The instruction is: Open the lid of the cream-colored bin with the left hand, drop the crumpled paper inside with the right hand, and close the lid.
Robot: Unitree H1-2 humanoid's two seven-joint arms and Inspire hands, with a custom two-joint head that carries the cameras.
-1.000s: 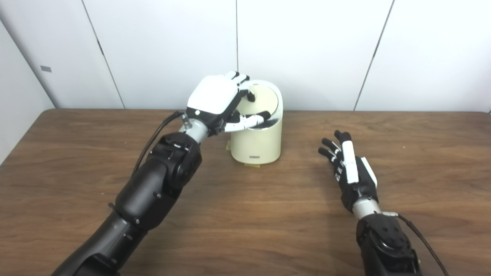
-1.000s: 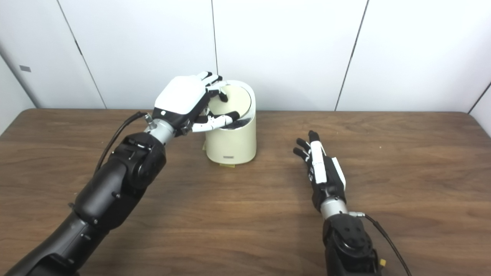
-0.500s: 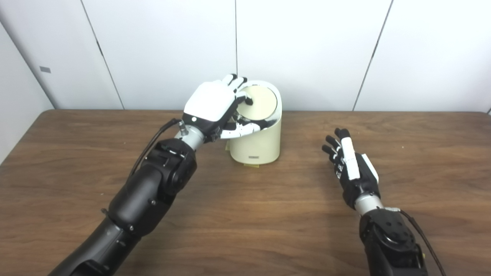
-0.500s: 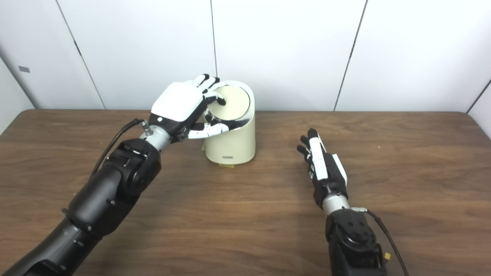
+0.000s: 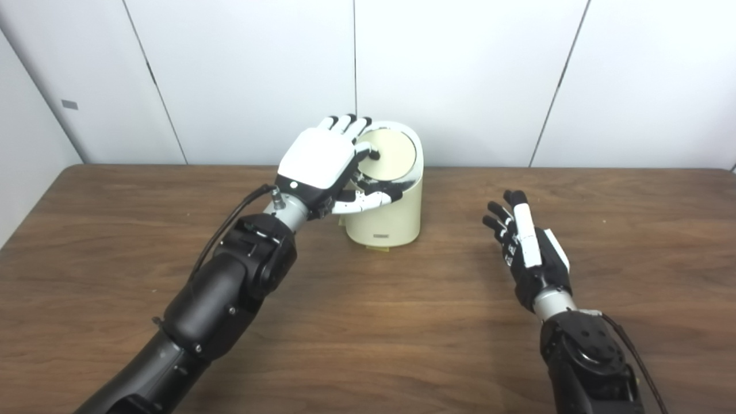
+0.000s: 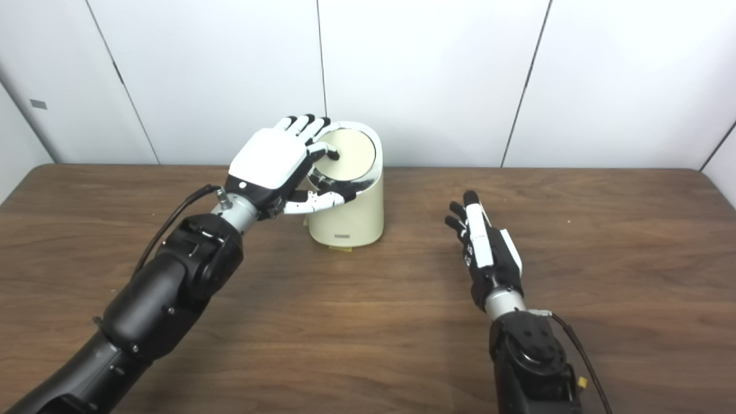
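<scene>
Table: a wide brown wooden table (image 5: 368,345) with visible grain carries the bin, and both arms reach over it from the near edge
Wall: white panels with thin dark seams (image 5: 460,75) stand just behind the far edge of the table
Left arm: black segments rise from the lower left corner toward the bin
Right arm: black, it enters at the lower right, well apart from the bin
Bin: the cream-colored round plastic bin (image 5: 386,215) stands upright near the far edge of the table, in the middle, on a small yellowish piece that shows under its base
Lid: the round cream lid (image 5: 392,154) lies tilted in the slanted top of the bin and looks almost closed; a dark shiny rim shows at its lower edge
Left hand: the white-backed left hand (image 5: 319,158) is over the left part of the bin top; its fingers (image 5: 345,122) are spread, one dark fingertip touches the lid, the thumb reaches across the front rim; it grips nothing
Right hand: the black and white right hand (image 5: 532,253) is to the right of the bin, fingers straight and apart, holding nothing
Crumpled paper: not visible in either view
</scene>
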